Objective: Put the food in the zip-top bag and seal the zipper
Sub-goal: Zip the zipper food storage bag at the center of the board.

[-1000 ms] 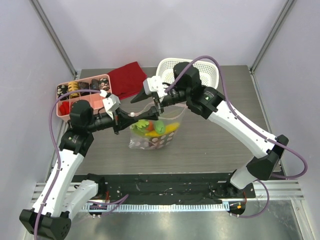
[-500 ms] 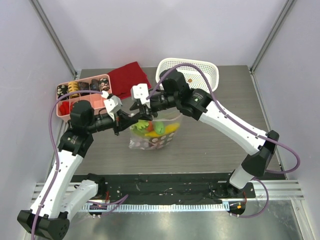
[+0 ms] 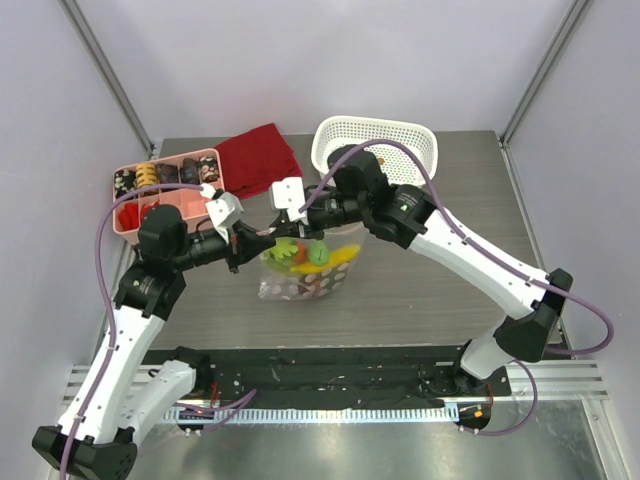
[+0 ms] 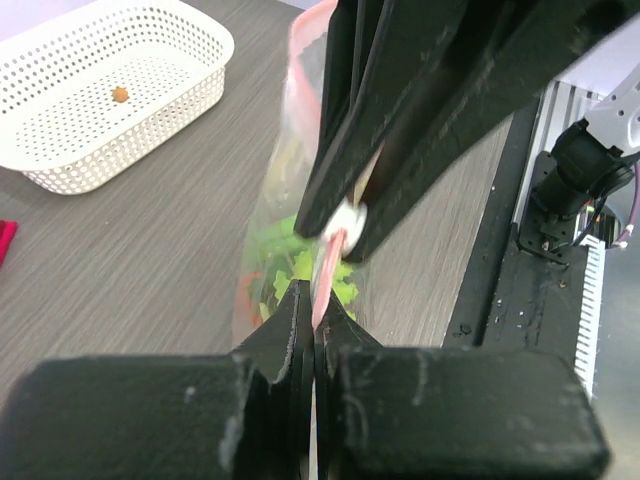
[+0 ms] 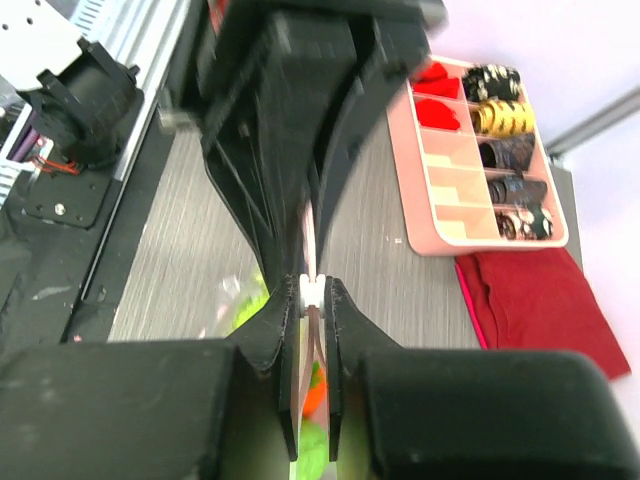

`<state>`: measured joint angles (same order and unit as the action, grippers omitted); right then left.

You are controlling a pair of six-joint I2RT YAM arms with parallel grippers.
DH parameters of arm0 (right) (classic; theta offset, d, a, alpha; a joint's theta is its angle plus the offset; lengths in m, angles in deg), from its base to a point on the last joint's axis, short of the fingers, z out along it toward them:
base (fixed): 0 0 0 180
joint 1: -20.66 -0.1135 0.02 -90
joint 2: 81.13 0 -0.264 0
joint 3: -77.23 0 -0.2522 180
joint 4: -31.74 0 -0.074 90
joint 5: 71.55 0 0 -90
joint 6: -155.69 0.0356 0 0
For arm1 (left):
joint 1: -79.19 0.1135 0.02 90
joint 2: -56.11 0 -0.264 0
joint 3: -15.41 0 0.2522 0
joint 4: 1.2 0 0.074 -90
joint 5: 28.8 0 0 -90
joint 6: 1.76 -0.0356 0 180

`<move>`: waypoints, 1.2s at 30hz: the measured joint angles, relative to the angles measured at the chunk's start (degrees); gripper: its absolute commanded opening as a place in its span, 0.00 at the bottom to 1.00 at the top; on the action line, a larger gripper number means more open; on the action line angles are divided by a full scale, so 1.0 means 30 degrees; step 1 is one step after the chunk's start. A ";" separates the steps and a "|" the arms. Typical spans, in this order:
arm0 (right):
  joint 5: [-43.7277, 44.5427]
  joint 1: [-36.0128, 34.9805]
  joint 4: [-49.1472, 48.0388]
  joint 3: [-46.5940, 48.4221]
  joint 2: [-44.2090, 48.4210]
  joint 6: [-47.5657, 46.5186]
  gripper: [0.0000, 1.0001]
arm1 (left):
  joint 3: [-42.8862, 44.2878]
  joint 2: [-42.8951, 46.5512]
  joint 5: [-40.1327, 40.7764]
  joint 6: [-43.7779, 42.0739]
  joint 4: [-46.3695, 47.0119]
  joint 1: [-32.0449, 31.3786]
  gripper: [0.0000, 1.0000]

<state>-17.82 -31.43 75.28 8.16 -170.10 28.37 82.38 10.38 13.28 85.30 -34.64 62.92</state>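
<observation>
The left gripper (image 4: 313, 305) pinched the zipper (image 4: 323, 275) at its near end. The right gripper (image 5: 311, 290), clamped on the slider (image 4: 345, 222), sat just beyond those tips, the strip running on lengthwise behind it.

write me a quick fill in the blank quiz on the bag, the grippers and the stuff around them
1. The left gripper and right gripper both pinch the pale pink zipper strip of the clear pink-dotted zip-top bag, so ____ gripper is free.
2. The toy food lies ____ the bag.
3. The folded cloth beside the pink compartment tray is ____.
Missing: neither; inside; red.
</observation>
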 measured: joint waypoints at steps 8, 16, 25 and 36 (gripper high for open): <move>0.0204 0.1479 0.1173 -0.0940 0.1450 -0.0233 0.01 | -0.0328 0.0954 0.0787 0.0998 0.0262 0.0000 0.00; 0.0036 0.4153 0.3220 -0.2346 0.3162 -0.1501 0.01 | -0.0605 0.1399 0.2171 0.1807 0.0313 -0.0007 0.00; 0.0226 0.7424 0.6105 -0.3548 0.5253 -0.2484 0.01 | -0.0721 0.1260 0.3730 0.2594 0.0342 0.0000 0.00; 0.0517 0.8837 0.8313 -0.4750 0.6747 -0.3548 0.30 | -0.0714 0.0350 0.3424 0.3009 0.0838 0.0000 0.00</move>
<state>-16.27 -4.92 100.22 -6.10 -149.86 17.72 80.24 11.43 23.55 94.33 -32.13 62.92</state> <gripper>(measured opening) 0.136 0.017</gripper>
